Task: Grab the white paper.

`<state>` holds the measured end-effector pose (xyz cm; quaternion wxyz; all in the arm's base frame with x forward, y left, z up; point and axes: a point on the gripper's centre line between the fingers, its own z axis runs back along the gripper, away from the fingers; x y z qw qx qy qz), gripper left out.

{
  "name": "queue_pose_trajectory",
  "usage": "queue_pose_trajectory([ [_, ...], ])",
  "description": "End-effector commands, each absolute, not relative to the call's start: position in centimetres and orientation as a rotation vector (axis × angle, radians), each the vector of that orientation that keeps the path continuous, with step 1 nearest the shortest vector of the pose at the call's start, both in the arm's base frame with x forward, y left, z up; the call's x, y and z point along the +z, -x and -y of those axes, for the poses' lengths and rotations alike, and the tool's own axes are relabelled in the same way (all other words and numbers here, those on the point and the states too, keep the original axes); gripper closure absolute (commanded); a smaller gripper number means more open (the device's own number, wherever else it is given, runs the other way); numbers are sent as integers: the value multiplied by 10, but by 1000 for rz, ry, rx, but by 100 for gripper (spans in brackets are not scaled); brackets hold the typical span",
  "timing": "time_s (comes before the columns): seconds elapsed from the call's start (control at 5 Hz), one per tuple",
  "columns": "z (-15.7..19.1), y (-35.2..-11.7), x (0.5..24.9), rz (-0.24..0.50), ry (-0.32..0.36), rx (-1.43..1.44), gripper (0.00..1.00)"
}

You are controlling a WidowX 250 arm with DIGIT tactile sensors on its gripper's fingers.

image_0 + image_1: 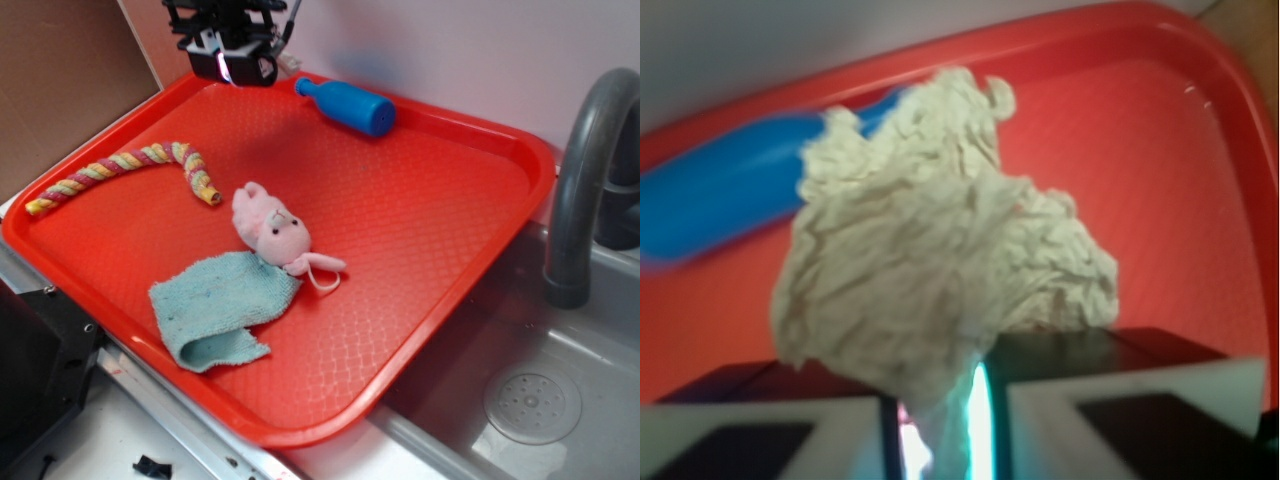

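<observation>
Crumpled white paper [940, 260], wrinkled and bunched, is pinched at its bottom between the gripper [940, 440] fingers, above the red tray [1160, 150] near a blue bottle [720, 195]. No writing is readable.

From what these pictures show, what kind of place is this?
Probably a toy or mock kitchen counter set up for robot practice. A grey faucet rises over a metal sink, and a red tray beside it holds a pink plush toy and a light-blue cloth.
</observation>
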<state>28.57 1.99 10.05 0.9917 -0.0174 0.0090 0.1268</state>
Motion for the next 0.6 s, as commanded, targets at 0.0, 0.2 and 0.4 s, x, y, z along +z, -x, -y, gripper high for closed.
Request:
queue_pose_trajectory([
  [0.0,29,-230,186,150,74,105,100],
  [0.2,49,-203,198,178,137,87,100],
  [0.4,61,-197,188,144,66,51,100],
])
